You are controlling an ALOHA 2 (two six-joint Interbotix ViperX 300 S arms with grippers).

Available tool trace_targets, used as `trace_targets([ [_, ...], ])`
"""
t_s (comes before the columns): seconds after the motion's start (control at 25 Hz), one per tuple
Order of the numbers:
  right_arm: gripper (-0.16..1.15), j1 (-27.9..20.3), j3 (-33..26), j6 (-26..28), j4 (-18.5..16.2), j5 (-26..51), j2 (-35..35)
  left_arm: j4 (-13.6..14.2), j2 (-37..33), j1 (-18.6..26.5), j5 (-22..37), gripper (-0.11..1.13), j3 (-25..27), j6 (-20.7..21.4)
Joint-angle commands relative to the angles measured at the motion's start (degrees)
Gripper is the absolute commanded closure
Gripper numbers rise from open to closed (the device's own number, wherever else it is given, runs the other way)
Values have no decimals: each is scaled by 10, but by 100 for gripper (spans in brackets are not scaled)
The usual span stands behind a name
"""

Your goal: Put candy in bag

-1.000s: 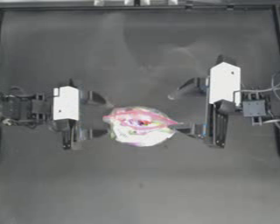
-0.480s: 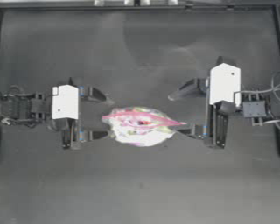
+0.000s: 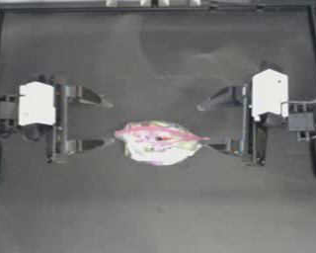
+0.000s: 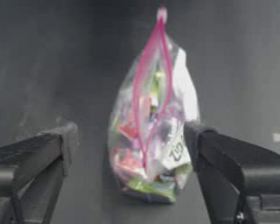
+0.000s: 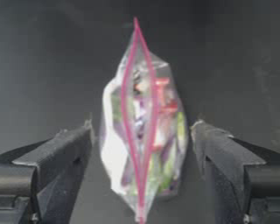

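- The bag [image 3: 158, 142] lies on the table [image 3: 154, 207] (near the middle).
- The left gripper [image 3: 102, 121] sits to its left, the right gripper [image 3: 213, 124] to its right, neither touching it.
- Sweets lie inside the bag.

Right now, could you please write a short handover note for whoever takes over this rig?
Left gripper: open, at the table's left, holding nothing, just left of the bag.
Right gripper: open, on the right, holding nothing, just right of the bag.
The bag lies mid-table between them, its pink strip's two sides slightly parted, wrapped sweets inside.
Done: red-wrapped pieces show inside; no loose candy is visible on the table, so the candy seems to be in.
Left: confirm that, then probably draw both arms back.
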Motion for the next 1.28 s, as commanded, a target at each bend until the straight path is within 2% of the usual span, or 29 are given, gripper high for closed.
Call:
trace_targets([
  [0.04, 1, -7, 11, 0, -9, -20, -30, -1, -56, 1, 5, 2, 3, -1],
  [0.44, 1, -48, 72, 0, -8, -110, -85, -9, -180, -3, 23, 2, 45, -3],
  [0.84, 1, -64, 89, -2, -14, -110, -127, -20, -273, -3, 29, 2, 83, -3],
  [1.28, 1, -69, 94, -6, -15, -98, -163, -21, -312, 2, 56, 2, 86, -3],
])
